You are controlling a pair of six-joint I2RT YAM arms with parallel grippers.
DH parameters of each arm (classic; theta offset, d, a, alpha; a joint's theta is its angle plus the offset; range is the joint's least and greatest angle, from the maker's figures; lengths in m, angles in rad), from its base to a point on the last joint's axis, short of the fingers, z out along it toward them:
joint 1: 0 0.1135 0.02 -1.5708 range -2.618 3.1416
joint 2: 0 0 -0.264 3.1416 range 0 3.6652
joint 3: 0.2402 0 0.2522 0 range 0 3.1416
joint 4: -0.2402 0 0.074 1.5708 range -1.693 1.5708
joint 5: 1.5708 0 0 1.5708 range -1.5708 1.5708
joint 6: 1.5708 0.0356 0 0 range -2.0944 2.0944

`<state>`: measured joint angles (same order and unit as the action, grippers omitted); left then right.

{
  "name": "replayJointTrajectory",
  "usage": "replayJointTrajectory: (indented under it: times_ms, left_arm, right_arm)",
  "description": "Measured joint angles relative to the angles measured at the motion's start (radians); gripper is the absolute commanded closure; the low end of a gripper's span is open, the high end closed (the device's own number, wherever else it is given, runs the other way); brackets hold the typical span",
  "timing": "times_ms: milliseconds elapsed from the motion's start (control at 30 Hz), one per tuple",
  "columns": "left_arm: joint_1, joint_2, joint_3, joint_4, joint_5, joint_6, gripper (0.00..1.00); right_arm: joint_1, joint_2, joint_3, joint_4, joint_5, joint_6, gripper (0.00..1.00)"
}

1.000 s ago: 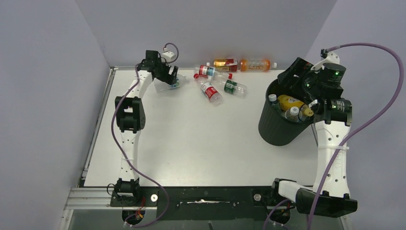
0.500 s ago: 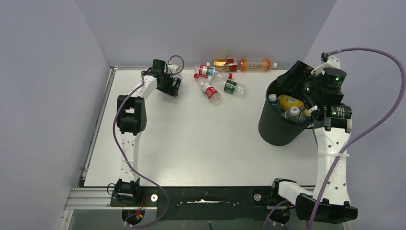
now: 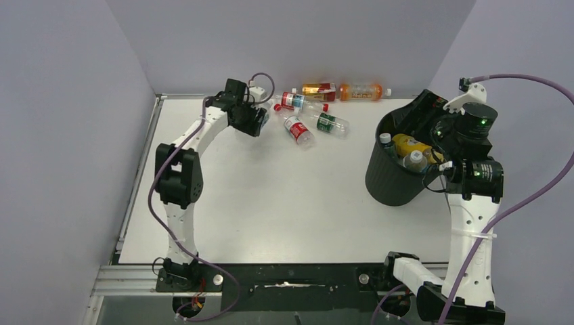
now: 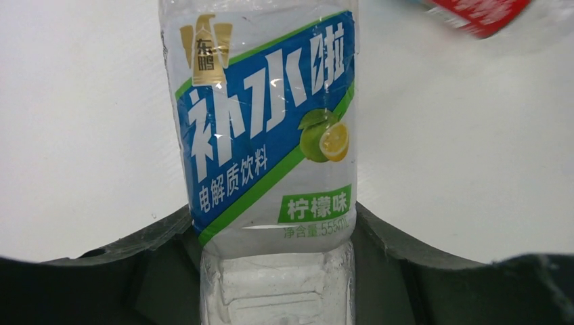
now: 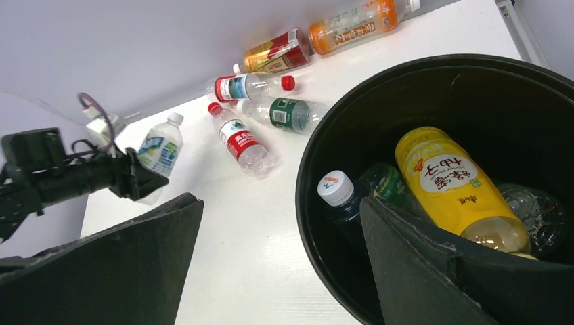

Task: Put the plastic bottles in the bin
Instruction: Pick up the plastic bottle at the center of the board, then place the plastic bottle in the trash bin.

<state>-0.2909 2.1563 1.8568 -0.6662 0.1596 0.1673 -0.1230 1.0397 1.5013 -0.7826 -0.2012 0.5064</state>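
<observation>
Gripping a blue-labelled bottle [image 4: 264, 128], the left gripper [image 3: 256, 120] sits at about eleven o'clock on the white table [image 3: 271, 217]. Its dark fingers press against both sides of the bottle's lower body. Just beside it, toward twelve o'clock, loose bottles lie on their sides: a red-labelled bottle [image 3: 298, 128], a green-labelled bottle [image 3: 329, 122] and a red-capped bottle [image 3: 301, 101]. An orange bottle [image 3: 362, 91] lies along the back wall. At three o'clock stands the black bin [image 3: 392, 179], with a yellow bottle [image 5: 450, 183] and a white-capped bottle [image 5: 336, 189] inside. The right gripper [image 5: 281, 203] hovers at the bin's rim, jaws spread wide, holding nothing.
</observation>
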Motion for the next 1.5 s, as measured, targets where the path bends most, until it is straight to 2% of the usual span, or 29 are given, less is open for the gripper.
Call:
replayJointTrajectory:
  times_ms: [200, 333, 600, 767, 867, 1133, 1500]
  left_arm:
    - [-0.119, -0.206, 0.007, -0.015, -0.010, -0.043, 0.54]
    - [-0.225, -0.258, 0.087, -0.020, 0.002, -0.081, 0.54]
    - [-0.393, -0.246, 0.230, 0.037, 0.119, -0.216, 0.55]
    - [-0.470, -0.163, 0.351, 0.080, 0.188, -0.273, 0.55]
    - [-0.511, -0.113, 0.405, 0.090, 0.216, -0.297, 0.55]
    - [-0.573, -0.078, 0.417, 0.119, 0.271, -0.351, 0.55]
    - [-0.602, -0.078, 0.395, 0.212, 0.282, -0.378, 0.55]
  right_arm:
    - [0.000, -0.002, 0.014, -0.029, -0.002, 0.000, 0.10]
    - [0.000, -0.002, 0.043, -0.044, -0.001, -0.001, 0.10]
    - [0.000, -0.010, 0.128, -0.069, 0.008, -0.001, 0.09]
    - [0.000, -0.012, 0.148, -0.069, -0.002, -0.003, 0.04]
    - [0.000, -0.002, 0.137, -0.033, -0.067, 0.008, 0.02]
    - [-0.005, 0.046, 0.034, 0.104, -0.268, 0.095, 0.01]
    - [-0.022, 0.075, -0.012, 0.141, -0.341, 0.154, 0.01]
